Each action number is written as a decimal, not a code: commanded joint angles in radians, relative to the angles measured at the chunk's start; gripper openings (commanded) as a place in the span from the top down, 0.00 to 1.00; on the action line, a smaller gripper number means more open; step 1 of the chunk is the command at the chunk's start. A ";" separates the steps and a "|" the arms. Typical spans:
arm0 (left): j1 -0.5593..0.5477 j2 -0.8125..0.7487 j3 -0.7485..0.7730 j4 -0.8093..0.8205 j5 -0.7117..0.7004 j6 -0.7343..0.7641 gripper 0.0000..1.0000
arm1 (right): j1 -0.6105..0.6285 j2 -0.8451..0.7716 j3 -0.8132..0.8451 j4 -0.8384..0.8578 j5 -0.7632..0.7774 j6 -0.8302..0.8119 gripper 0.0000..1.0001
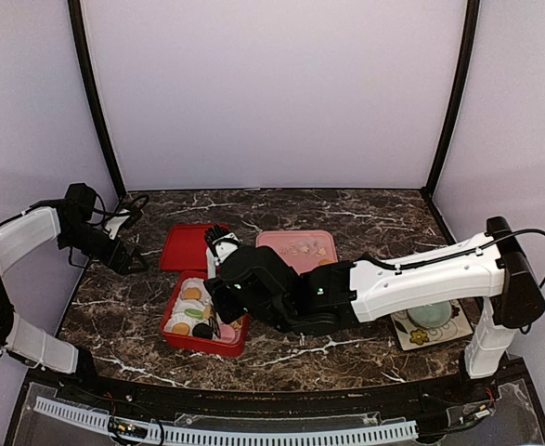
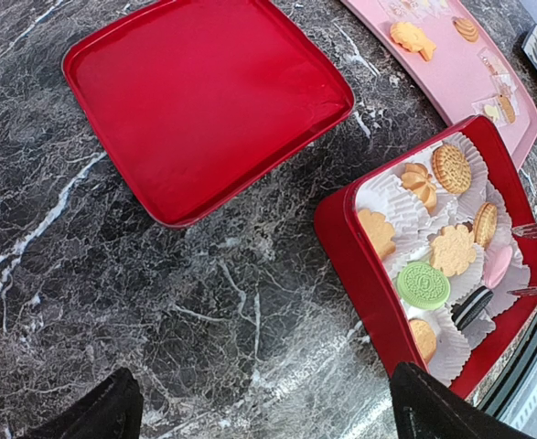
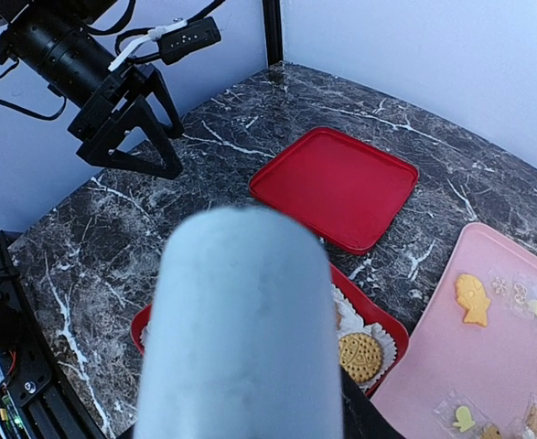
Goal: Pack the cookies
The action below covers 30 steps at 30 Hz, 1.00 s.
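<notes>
The cookies (image 2: 451, 249) lie in white paper cups inside the red box (image 2: 359, 265): golden rounds and flower shapes, a green round (image 2: 423, 284) and a black round (image 2: 471, 306). More cookies, one a fish (image 3: 472, 299), rest on the pink tray (image 3: 451, 357). My right gripper (image 1: 214, 323) holds tongs down into the box. In the left wrist view the tongs' forked metal ends (image 2: 533, 229) stand apart on either side of a pink round piece. In its own view a blurred pale grey shape (image 3: 241, 329) hides the jaws. My left gripper (image 2: 273, 412) hovers open over bare marble left of the box.
The red lid (image 1: 187, 246) lies flat behind the box. A pale green bowl (image 1: 430, 314) sits on a flowered mat at the right, near the right arm's base. Black frame posts and pale walls close in the marble table.
</notes>
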 commanded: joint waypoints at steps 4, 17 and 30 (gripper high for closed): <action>0.007 -0.021 -0.004 -0.007 0.010 -0.001 0.03 | 0.010 -0.047 -0.010 0.040 0.035 0.008 0.55; 0.007 -0.022 -0.005 -0.008 0.004 -0.002 0.03 | -0.090 -0.192 -0.008 0.015 0.062 0.027 0.58; 0.007 -0.035 -0.018 -0.001 0.003 0.001 0.03 | -0.559 -0.289 -0.160 -0.229 -0.212 0.518 0.64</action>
